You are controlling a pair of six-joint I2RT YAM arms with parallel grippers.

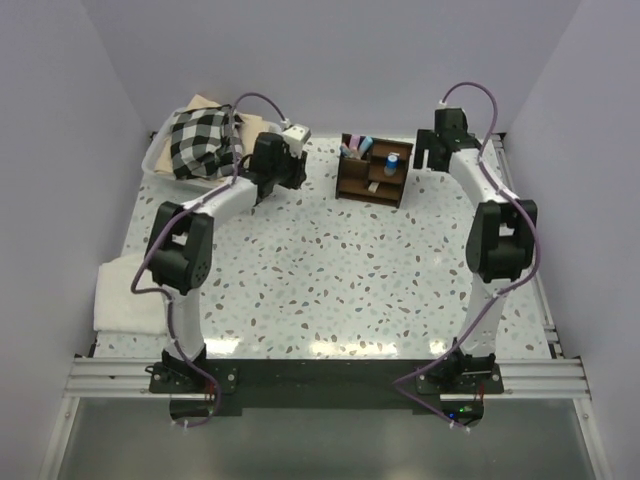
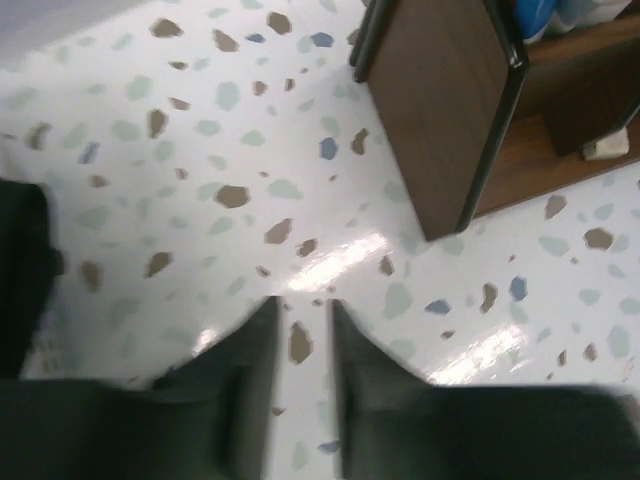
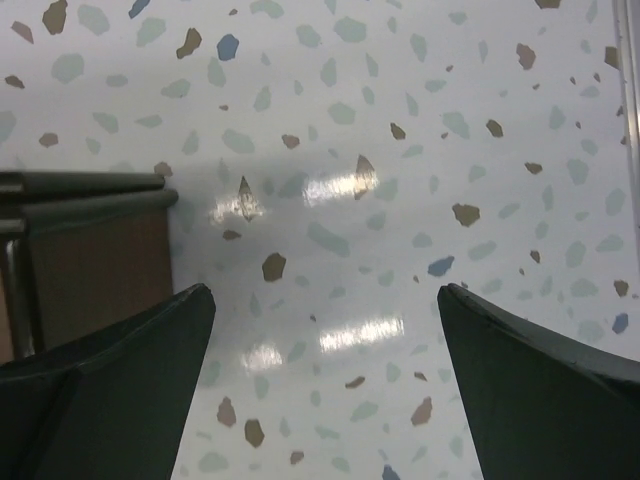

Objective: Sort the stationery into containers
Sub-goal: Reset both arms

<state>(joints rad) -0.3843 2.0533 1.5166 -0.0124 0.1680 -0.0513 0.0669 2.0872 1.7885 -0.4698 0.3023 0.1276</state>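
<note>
On my overhead feed the brown wooden organizer (image 1: 372,172) stands at the far middle of the table (image 1: 330,275), with one arm reached out to each side of it. All the stationery I can see is inside it. A bunch of pens (image 1: 355,148), pink and light blue among them, stands upright in the tall back-left compartment. A short blue cylinder (image 1: 392,160) stands in the compartment to their right. Through the left wrist camera a small beige stub (image 2: 606,148) lies on the low front shelf, against a divider.

My left tool (image 2: 302,305) hovers over the speckled table near the organizer's left side wall. Its fingers (image 2: 250,380) are drawn nearly together, with only a thin strip of table showing between them and nothing caught there. My right tool (image 3: 325,290) is on the organizer's right side, and the brown wall shows at the left edge of that wrist view. Its fingers (image 3: 540,370) are spread wide and hold nothing.

Behind the left arm a white tub (image 1: 158,155) holds a checked cloth (image 1: 203,140). A folded white cloth (image 1: 125,295) lies at the table's left edge.
</note>
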